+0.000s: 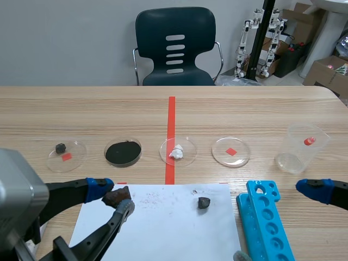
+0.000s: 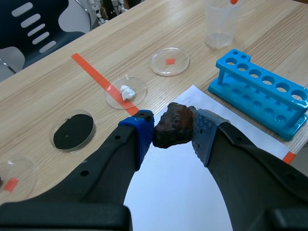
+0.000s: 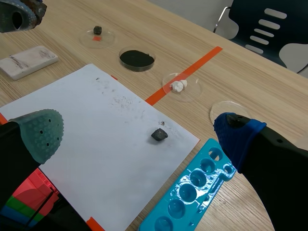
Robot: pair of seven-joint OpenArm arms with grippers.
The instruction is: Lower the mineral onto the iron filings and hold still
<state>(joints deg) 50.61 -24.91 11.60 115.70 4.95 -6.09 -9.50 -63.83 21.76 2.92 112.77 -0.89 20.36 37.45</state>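
Note:
My left gripper (image 1: 115,200) is shut on a dark brown, rough mineral (image 1: 116,196), held over the far left corner of the white paper (image 1: 163,231). In the left wrist view the mineral (image 2: 173,131) is pressed between the blue and grey pads of that gripper (image 2: 172,135). The iron filings are a black disc in a clear dish (image 1: 123,152), lying farther out on the table, ahead of the mineral (image 2: 73,131) and apart from it. My right gripper (image 1: 278,223) stands open near the blue rack, with nothing between its fingers (image 3: 138,132).
A small dark stone (image 1: 204,203) lies on the paper. Dishes in a row hold a dark pebble (image 1: 66,151), a white lump (image 1: 178,151) and nothing (image 1: 231,151). A plastic beaker (image 1: 302,148) stands at the right. A blue test-tube rack (image 1: 266,225) lies beside the paper.

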